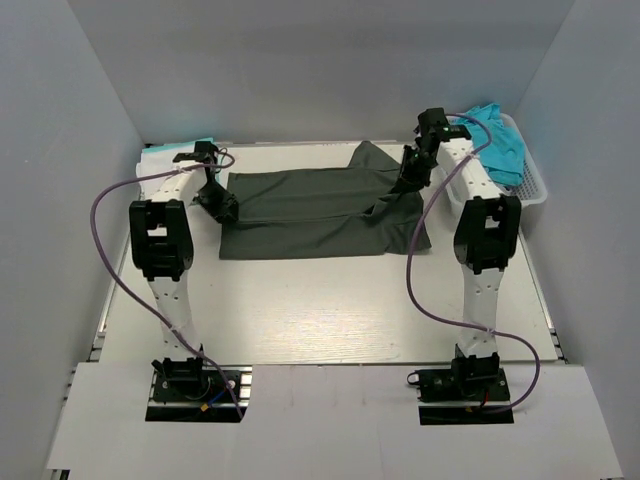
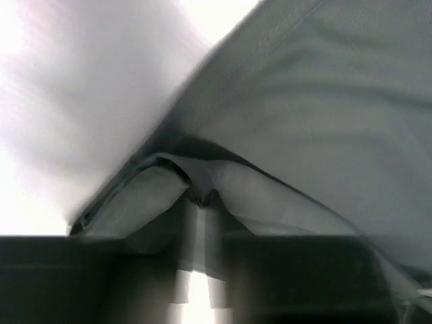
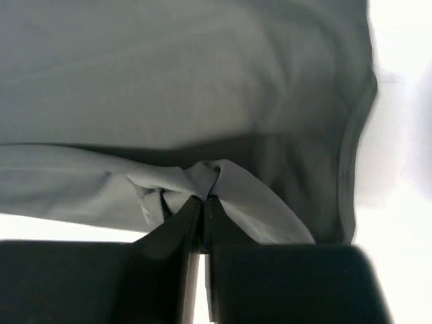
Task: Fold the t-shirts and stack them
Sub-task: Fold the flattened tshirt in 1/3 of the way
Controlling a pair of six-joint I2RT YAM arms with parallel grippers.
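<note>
Centrally on the table [image 1: 300,310] lies the charcoal shirt [image 1: 300,215]. The left gripper [image 1: 218,205] pinches its left edge and the right gripper [image 1: 410,182] its right edge, jaws pressed onto cloth. Far right, a turquoise shirt [image 1: 495,140] sits in the basket [image 1: 535,190].

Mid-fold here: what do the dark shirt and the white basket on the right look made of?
The dark shirt looks like soft matte knit cloth, perhaps cotton: it drapes, wrinkles, and shows a stitched hem in the wrist views. The basket looks like rigid white plastic, judging by its moulded open lattice walls.
</note>
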